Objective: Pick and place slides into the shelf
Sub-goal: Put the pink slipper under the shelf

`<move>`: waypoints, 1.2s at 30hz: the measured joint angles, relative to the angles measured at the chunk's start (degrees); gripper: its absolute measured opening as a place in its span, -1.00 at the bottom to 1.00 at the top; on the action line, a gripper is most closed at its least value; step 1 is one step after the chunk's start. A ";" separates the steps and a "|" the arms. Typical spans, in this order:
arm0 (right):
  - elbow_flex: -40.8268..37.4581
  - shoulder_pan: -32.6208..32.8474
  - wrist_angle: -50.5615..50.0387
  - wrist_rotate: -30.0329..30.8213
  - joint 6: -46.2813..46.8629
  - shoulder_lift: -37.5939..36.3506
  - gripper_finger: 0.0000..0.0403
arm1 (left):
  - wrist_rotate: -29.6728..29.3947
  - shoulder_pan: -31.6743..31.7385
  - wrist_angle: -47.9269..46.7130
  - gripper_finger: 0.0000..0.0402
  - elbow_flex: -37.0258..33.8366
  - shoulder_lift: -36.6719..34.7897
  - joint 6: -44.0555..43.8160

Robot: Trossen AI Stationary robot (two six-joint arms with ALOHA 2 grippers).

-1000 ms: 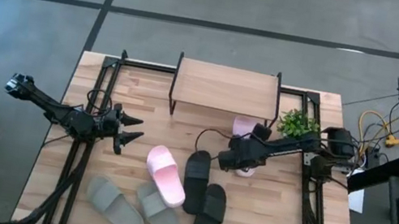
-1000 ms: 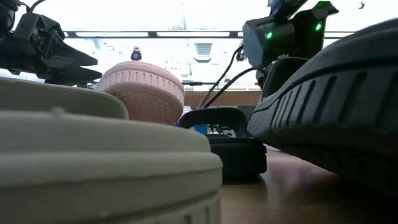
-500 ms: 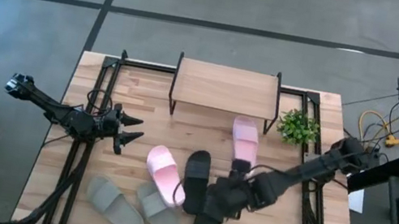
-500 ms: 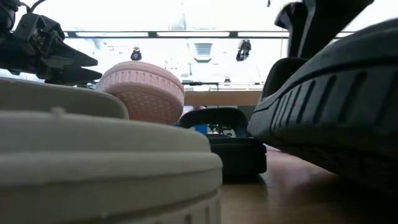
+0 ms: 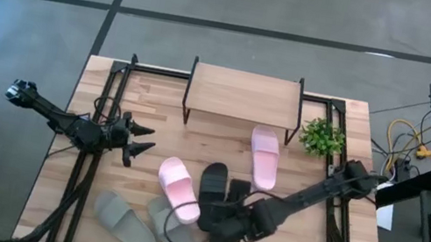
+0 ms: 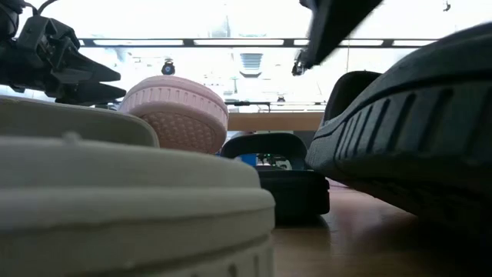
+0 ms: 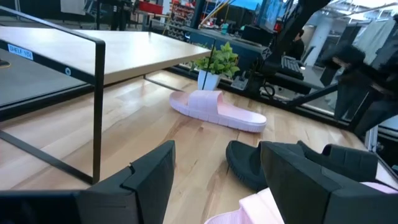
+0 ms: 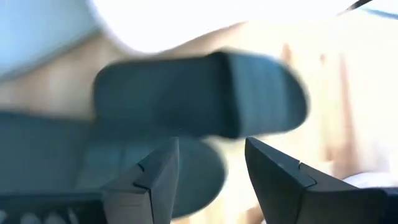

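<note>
**Operator:** Black slides are the target, then? State gripper position and condition.

**Arm:** Confirmed. My right gripper [image 5: 220,220] hangs well above the two black slides [image 5: 219,211], on the side of the pile away from the shelf [image 5: 244,96]. Its fingers [image 8: 155,177] are spread with nothing between them; in the right wrist view one black slide fills the gap ahead. I judge this to be the approach before a grasp, with the jaws held wide to straddle the slide.

**Operator:** Location of the remaining slides?

**Arm:** One pale pink slide [image 5: 263,156] lies just in front of the shelf, near the potted plant [image 5: 322,136]. It is on the table, not on the plank. The second pink slide [image 5: 179,188] lies beside the black pair, farther from the shelf. The two grey-green slides [image 5: 148,227] are farthest from the shelf, at the table's near edge.

**Operator:** Left arm?

**Arm:** My left gripper [image 5: 138,139] waits well to the side of the shelf, fingers spread and empty, clear of the right arm's path.
</note>
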 joint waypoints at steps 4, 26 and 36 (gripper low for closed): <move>5.05 -3.54 -1.09 -0.30 -1.30 2.48 -0.13 | -4.93 0.02 0.29 0.11 0.00 0.26 -0.02; 26.32 -15.35 3.05 -8.49 -31.27 20.75 -0.13 | 13.93 -0.04 -1.99 0.11 1.74 -1.67 -20.95; 25.57 -15.64 8.70 -7.61 -33.26 22.38 -0.13 | 22.12 -0.09 -9.03 0.11 3.31 -4.52 -23.61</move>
